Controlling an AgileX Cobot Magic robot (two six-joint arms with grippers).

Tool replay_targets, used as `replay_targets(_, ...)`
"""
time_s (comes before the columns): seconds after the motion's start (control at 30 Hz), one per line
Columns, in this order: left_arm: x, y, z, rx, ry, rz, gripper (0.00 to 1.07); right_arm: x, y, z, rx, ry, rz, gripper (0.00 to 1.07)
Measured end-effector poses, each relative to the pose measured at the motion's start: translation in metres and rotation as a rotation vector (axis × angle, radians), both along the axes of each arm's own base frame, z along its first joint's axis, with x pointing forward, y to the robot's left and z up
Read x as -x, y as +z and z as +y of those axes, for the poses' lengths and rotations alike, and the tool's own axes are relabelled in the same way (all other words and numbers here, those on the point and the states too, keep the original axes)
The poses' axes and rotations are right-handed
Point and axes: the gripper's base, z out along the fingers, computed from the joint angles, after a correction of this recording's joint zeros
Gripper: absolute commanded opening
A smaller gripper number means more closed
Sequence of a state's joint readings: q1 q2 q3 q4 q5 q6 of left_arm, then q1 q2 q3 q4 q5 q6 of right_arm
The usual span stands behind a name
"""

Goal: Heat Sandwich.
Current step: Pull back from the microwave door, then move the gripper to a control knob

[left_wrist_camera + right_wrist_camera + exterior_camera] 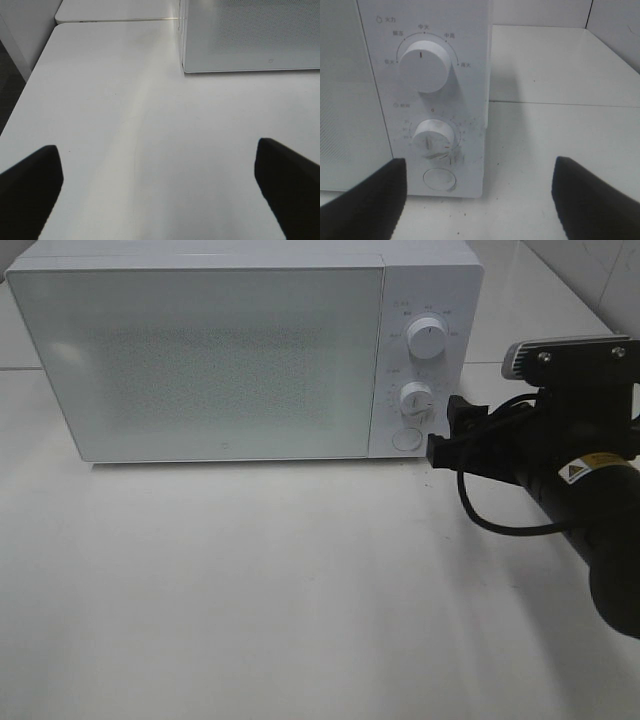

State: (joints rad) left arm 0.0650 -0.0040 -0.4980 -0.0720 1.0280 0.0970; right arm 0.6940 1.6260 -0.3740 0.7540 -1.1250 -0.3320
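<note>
The sandwich was not visible in any view; the microwave (200,360) had its door closed. The right gripper (443,428) stood wide open and empty, just beside the lower dial (434,137). The left gripper (157,160) hung wide open and empty over the table (125,100)

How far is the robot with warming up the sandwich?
Done, it seems: the microwave is shut, and no sandwich shows on the table, so it may be inside; the frosted door hides that. In hand: the right tool, open, sits by the lower dial. Left: probably turning that dial to start heating. The left tool hangs open over the table.
</note>
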Motion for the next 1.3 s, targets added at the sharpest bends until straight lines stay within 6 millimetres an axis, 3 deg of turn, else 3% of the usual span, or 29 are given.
replay_targets(0.3,0.000,0.000,0.000,0.000,0.000,0.000,1.01,0.010,-0.012,0.014,0.013,0.004,0.033,0.76)
replay_targets(0.83,0.000,0.000,0.000,0.000,0.000,0.000,1.01,0.008,-0.014,0.014,0.017,-0.019,0.023,0.76)
replay_targets(1.3,0.000,0.000,0.000,0.000,0.000,0.000,1.01,-0.039,-0.025,0.028,-0.024,-0.088,0.028,0.76)
